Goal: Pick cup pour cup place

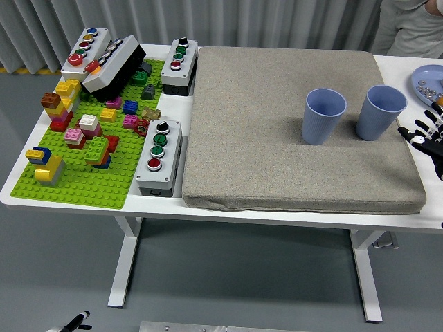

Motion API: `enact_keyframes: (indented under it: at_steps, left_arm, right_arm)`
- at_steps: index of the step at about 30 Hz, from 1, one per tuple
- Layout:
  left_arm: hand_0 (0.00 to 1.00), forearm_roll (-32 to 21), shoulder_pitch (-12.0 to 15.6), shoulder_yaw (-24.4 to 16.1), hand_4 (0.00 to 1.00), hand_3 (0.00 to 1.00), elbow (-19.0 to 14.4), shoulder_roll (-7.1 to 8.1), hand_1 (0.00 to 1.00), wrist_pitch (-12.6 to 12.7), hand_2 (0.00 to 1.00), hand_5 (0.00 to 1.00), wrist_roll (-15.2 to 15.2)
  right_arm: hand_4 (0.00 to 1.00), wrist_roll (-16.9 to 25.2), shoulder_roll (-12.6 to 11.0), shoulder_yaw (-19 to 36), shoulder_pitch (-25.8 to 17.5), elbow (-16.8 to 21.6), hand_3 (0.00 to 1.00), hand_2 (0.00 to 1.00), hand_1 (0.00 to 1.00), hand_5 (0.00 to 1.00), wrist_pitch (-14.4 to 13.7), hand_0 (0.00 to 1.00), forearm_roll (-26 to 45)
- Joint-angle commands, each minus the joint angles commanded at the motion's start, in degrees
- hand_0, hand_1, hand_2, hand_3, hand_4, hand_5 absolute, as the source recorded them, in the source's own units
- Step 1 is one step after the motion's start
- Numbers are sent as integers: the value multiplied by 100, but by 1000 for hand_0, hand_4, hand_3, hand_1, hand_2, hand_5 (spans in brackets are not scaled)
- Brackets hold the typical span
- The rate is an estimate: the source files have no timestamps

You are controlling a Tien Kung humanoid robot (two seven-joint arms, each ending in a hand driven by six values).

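Grey pleated curtains are hanging behind a white table point(41, 194) that is standing on a grey floor, and a person's light sleeve point(415, 28) is showing at the far right corner. Most of the table is lying under a thick beige mat point(277, 159).

On that mat two blue ribbed cups are standing upright and apart: the left cup point(323, 115) toward the mat's middle, the right cup point(381, 112) near the mat's right edge. Whether either is holding anything cannot be told.

The right hand point(423, 133) is reaching in just beyond the mat's right edge, beside the right cup but not touching it, its fingers spread and grasping nothing. Only the left hand's fingertips are showing, at the bottom edge of the view.

Judging by this, the step is the pick of the right cup. To do it well the hand should be closing around the cup's ribbed middle, thumb opposite fingers, gently, since a thin cup may buckle or tip on the soft mat, and lifting straight up, clear of the left cup.

Left of the mat a green brick baseplate point(83, 187) with coloured bricks and several grey button boxes point(158, 155) are lying. Right of the mat, a blue plate point(423, 77) with small parts is sitting.
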Motion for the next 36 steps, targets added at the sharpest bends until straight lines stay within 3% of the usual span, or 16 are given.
enact_keyframes:
  at_steps: [13, 36]
  left_arm:
    - [847, -86, 24, 120, 624, 764, 0, 8, 833, -6, 850, 953, -8]
    - [848, -125, -36, 179, 625, 764, 0, 9, 832, -12, 849, 951, -12]
  right_arm:
    - [880, 110, 104, -147, 159, -192, 963, 969, 890, 326, -120, 947, 35]
    - [876, 92, 166, -342, 293, -369, 965, 998, 938, 336, -20, 973, -6]
